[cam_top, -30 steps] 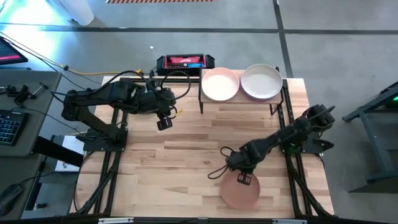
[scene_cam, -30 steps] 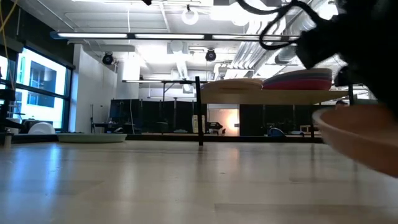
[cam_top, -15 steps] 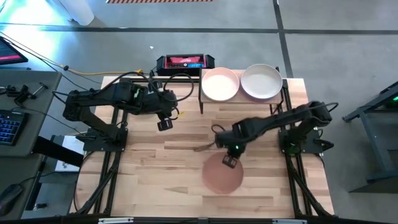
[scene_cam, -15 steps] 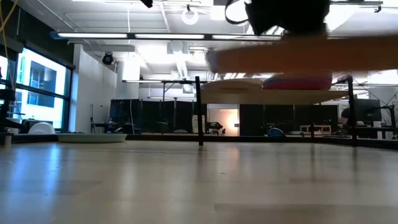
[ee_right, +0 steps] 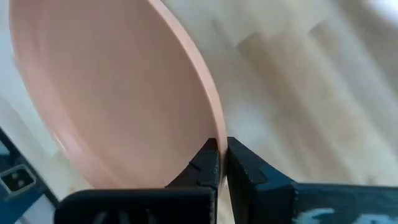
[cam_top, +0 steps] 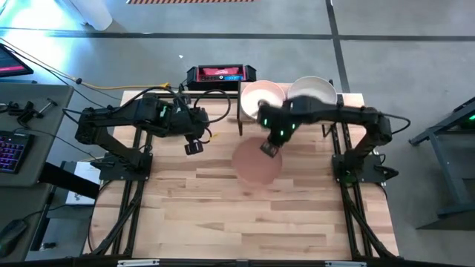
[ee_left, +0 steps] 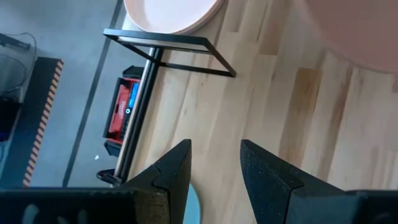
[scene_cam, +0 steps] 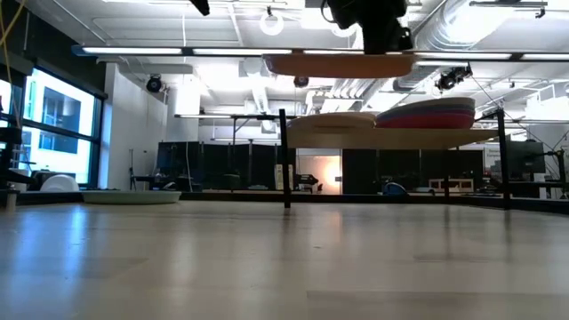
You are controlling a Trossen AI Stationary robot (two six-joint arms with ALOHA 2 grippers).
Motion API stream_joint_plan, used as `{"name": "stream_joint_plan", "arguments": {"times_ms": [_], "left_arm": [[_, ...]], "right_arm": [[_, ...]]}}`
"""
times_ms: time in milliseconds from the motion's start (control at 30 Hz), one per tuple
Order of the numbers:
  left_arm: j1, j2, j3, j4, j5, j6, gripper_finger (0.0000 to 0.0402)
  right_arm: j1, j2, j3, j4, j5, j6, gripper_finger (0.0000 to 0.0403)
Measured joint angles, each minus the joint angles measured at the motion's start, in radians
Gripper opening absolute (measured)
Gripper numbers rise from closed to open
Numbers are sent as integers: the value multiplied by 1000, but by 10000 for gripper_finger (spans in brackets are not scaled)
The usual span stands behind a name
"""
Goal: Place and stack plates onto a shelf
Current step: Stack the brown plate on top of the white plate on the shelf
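My right gripper point(cam_top: 269, 149) is shut on a terracotta-brown plate point(cam_top: 256, 163) and carries it in the air just in front of the shelf point(cam_top: 345, 100). In the low view this plate point(scene_cam: 338, 64) hangs level, higher than the shelf board point(scene_cam: 391, 136). Two stacks stand on the shelf, one topped by a peach-pink plate point(cam_top: 263, 99), the other by a cream-white plate point(cam_top: 312, 96). A teal plate point(scene_cam: 133, 197) lies flat on the table. My left gripper point(cam_top: 194, 147) hovers open over the table's left half. My right gripper pinches the terracotta plate's rim point(ee_right: 217, 127) between its two fingers point(ee_right: 207, 163), one on the upper face and one on the underside. It comes from above at the rim's far right part point(cam_top: 267, 152). The plate is lifted clear and about level.
The shelf's black legs point(cam_top: 240, 122) stand on the table's far right part. A black and red device point(cam_top: 220, 74) sits beyond the table's far edge. Bare wood point(cam_top: 223, 215) fills the table's middle and near half.
My right gripper has carried the terracotta plate from the table's near right part toward the far edge and the shelf, and up. The plate, low and tilted a second ago, is now level and higher than the shelf board.
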Motion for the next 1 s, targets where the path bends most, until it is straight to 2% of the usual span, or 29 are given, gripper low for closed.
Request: {"name": "stream_joint_plan", "arguments": {"times_ms": [333,567,800,1000], "left_arm": [[62,0,0,0,-2,32,129],[134,0,0,0,-2,32,129],[208,0,0,2,-2,32,129],[260,0,0,15,0,32,129]], "right_arm": [[-279,0,195,-24,42,-164,0],[-477,0,231,1,99,-224,0],[-644,15,212,75,-12,-225,0],[-684,70,212,80,-52,-215,0]]}}
